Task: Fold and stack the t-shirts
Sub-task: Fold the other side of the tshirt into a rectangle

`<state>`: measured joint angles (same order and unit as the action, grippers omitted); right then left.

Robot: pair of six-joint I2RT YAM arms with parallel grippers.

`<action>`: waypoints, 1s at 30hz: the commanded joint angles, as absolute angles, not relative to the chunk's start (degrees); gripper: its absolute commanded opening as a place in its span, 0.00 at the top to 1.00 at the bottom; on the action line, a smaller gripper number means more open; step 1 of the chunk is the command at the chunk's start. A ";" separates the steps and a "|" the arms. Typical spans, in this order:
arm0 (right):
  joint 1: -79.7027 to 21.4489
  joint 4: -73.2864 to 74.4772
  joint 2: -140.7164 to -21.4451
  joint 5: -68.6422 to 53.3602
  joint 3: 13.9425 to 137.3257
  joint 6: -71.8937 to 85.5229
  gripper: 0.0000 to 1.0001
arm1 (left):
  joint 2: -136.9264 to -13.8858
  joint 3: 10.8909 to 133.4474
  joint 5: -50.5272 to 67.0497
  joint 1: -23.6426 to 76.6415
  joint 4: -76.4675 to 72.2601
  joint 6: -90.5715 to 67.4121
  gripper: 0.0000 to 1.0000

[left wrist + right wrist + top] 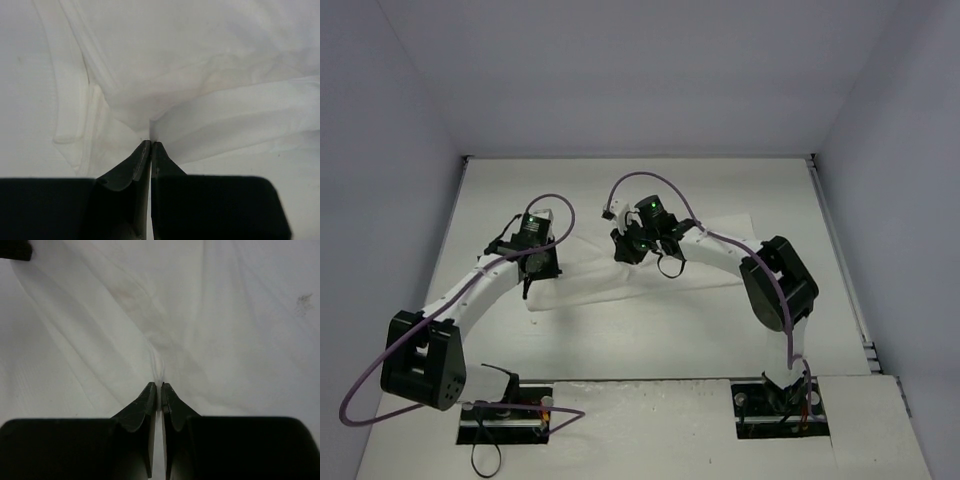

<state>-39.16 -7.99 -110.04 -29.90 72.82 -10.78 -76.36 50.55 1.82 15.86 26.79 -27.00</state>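
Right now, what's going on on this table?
Both arms are working on one white t-shirt lying on the table. The left claw is shut on a pinch of cloth at a crease near the shirt's left side. The right claw is shut on a ridge of fabric nearer the middle. The shirt is rumpled and not yet folded, and no stack is visible.
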 commanded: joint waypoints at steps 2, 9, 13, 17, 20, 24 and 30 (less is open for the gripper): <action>-38.41 -10.55 -110.37 -27.08 77.66 -12.38 0.94 | -80.97 54.83 -4.44 15.64 18.99 -22.11 1.00; -38.28 -11.15 -115.63 -23.17 79.49 -11.75 0.93 | -90.26 58.78 -8.00 14.64 15.32 -20.09 1.00; -37.60 -11.43 -116.80 -19.42 79.63 -9.90 0.90 | -92.07 61.46 -8.40 14.28 14.58 -19.14 0.99; -35.91 -11.34 -114.77 -14.68 79.06 -8.88 0.54 | -91.45 64.93 -8.68 13.54 15.86 -18.53 0.72; -34.37 -11.05 -108.18 -11.28 76.85 -9.52 0.29 | -89.39 68.55 -9.17 13.71 22.05 -21.73 0.55; -27.18 -6.44 -100.92 -8.89 73.57 -12.12 0.21 | -84.30 67.60 -7.84 14.85 27.06 -30.64 0.48; -19.69 -3.05 -100.27 -2.24 69.46 -9.43 0.22 | -92.38 65.82 -3.54 19.24 27.23 -40.10 0.48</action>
